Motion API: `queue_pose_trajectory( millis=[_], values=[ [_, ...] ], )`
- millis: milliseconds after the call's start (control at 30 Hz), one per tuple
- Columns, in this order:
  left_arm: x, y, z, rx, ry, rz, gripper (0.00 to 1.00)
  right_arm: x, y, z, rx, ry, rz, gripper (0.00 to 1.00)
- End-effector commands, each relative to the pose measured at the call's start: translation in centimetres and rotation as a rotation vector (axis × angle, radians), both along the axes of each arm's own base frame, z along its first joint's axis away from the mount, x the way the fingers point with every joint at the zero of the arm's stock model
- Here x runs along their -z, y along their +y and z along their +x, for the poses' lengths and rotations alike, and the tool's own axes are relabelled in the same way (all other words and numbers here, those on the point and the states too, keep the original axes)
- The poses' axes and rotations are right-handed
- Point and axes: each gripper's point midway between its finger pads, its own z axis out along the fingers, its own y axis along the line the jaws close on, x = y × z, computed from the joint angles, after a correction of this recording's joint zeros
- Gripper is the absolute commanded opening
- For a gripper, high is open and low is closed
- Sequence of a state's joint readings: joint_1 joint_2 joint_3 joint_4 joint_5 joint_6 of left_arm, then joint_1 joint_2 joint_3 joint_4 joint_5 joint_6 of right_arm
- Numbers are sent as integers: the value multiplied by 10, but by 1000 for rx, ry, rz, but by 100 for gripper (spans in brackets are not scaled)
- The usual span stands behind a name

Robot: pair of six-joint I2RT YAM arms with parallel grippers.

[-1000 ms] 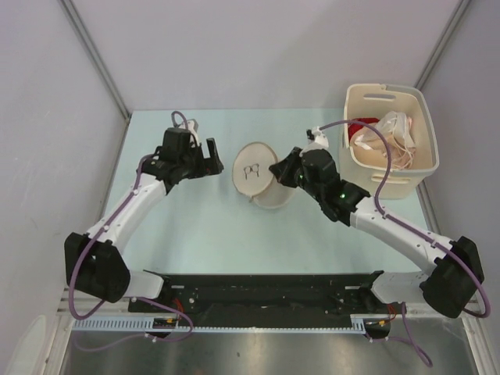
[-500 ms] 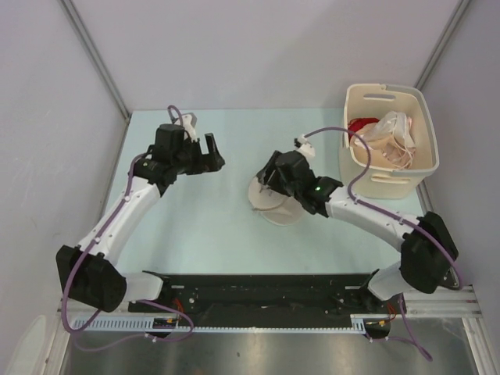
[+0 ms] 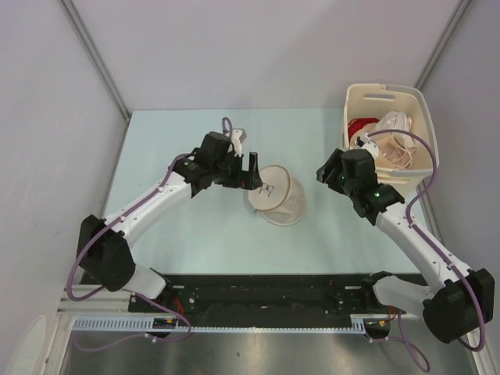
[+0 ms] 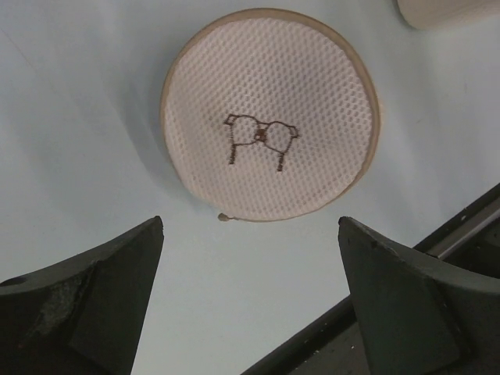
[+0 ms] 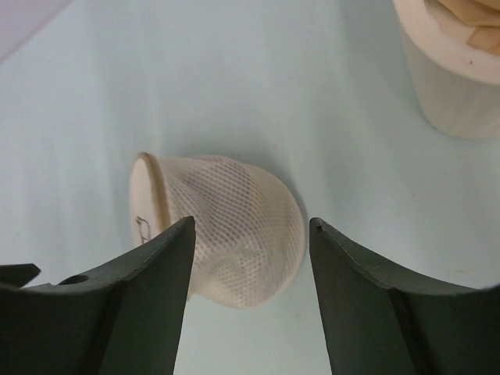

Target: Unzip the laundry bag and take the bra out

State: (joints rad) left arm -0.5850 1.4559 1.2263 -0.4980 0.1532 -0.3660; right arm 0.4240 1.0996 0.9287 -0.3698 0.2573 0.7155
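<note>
Pale mint tabletop (image 3: 195, 226) with grey walls around it, nothing fancy. Laundry bag (image 3: 275, 195) is sitting roughly mid-table, tipped over on its side, so the flat round face with the little eyeglasses print (image 4: 260, 139) points toward the left arm and the mesh body bulges out the other way. From the right wrist cam the bag (image 5: 226, 234) looks like a squat white mesh cup lying down, beige rim on the left. Can't make out what's inside through the mesh. A tiny tab (image 4: 224, 217) pokes out at the rim's edge in the left wrist view.

Left gripper (image 3: 252, 168) is just beside that printed face and aimed straight at it, fingers spread wide and holding nothing. In its own cam, bare table shows between the fingers and the bag (image 4: 269, 117), so no contact. Right gripper (image 3: 324, 173) hangs off to the bag's right, apart from it, near the front corner of the cream plastic basket (image 3: 387, 178). It's only partly open, nothing in it.

The basket sits at the table's far right with a red cloth (image 3: 359, 125) and a pale strappy garment (image 3: 394, 133) inside.
</note>
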Motion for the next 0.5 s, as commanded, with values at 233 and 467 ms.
queue_pose_trajectory(
  millis=[233,467],
  values=[
    [-24,-89,-6,-6,-112,89,96,3,-35,-23,16,39,-71,64],
    [5,-116,16,-33,-122,215,90,-19,-66,-42,96,-16,-43,65]
  ],
)
